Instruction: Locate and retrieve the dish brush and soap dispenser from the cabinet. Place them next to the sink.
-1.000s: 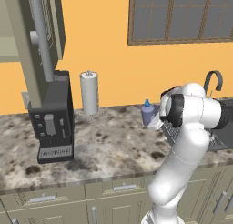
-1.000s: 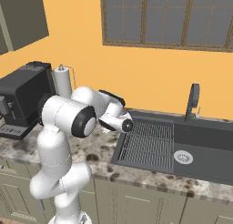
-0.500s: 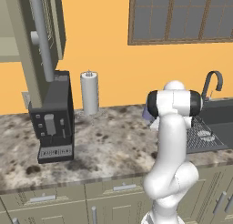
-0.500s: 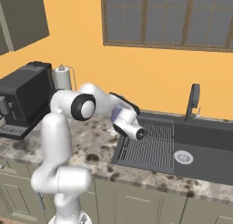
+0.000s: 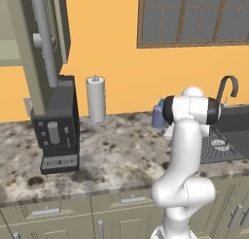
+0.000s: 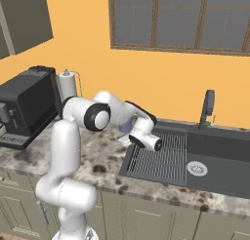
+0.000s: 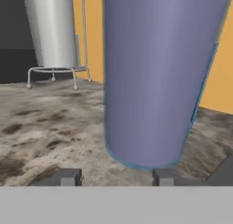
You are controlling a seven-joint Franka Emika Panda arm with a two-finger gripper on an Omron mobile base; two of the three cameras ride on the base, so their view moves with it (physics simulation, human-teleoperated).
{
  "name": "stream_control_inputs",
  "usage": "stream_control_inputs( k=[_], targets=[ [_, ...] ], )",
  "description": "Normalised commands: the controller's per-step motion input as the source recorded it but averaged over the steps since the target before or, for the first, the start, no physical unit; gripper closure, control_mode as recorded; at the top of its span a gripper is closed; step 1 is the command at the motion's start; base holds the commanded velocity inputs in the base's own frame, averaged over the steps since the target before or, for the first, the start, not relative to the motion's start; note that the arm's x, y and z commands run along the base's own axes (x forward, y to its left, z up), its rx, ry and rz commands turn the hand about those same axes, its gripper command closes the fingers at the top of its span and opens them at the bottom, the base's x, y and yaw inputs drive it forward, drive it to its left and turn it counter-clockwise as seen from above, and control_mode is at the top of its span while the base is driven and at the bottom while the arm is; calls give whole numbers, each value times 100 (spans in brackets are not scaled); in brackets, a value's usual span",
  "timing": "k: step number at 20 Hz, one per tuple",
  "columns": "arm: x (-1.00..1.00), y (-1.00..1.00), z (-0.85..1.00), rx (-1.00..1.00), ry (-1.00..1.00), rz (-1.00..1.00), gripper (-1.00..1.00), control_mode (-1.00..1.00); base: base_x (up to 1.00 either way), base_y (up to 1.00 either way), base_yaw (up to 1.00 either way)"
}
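Now that the tool (image 7: 116, 177) has let go and hangs open, the soap dispenser (image 7: 159, 77) stands on the worktop (image 7: 50, 127) at the sink's (image 6: 219, 161) nine o'clock.

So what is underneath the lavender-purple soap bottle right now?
The lavender-purple soap bottle stands upright on the speckled brown stone counter. Its base edge meets the stone; the contact patch itself is covered by the bottle.
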Motion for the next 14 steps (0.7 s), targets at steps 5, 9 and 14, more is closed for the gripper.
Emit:
stream_control_inputs(
  k=[5, 9, 14],
  targets=[
    [-23, 14, 32, -6, 24, -9, -100, -100, 0, 0, 0],
    [-27, 0, 26, 0, 31, -15, -100, -100, 0, 0, 0],
    [-23, 9, 38, -5, 29, -11, -100, -100, 0, 0, 0]
  ],
)
